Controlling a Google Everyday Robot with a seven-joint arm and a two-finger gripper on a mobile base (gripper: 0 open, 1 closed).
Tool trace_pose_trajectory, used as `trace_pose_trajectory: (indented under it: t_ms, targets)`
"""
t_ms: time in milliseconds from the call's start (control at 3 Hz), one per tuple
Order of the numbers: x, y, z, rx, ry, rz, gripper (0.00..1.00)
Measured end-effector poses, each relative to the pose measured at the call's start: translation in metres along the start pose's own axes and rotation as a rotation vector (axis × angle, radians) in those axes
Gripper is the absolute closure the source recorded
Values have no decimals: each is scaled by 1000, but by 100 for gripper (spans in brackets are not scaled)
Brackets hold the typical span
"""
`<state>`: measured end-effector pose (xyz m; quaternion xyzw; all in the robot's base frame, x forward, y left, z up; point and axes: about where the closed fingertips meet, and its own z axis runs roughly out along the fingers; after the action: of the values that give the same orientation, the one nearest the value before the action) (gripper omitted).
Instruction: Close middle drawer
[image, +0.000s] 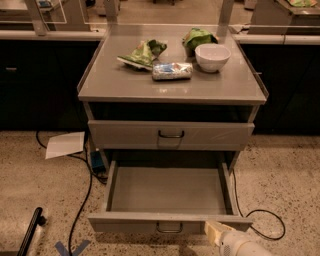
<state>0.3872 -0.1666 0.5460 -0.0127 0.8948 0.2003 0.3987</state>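
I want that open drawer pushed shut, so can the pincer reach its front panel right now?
Probably yes: the pincer sits at the picture's bottom, by the right end of the front panel of the middle drawer, with nothing between them.

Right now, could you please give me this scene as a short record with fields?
middle drawer: pulled out, nothing inside
handle: centre of the drawer front, nothing gripping it
gripper: low, at the right end of the drawer front; contact cannot be told
top drawer: pushed in
cabinet top: bowl, packet, green bags
floor: paper left of the cabinet, cable beside it
task state: drawer not yet closed
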Motion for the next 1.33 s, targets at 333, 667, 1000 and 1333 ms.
trace_pose_trajectory:
  t_ms: [333, 667, 1000, 1333]
  targets:
    - [-9, -17, 3, 63, -43, 6, 100]
    - [-9, -17, 3, 63, -43, 6, 100]
    - [2, -25, 15, 79, -18, 31, 100]
    - [17, -44, 32, 105, 15, 54, 100]
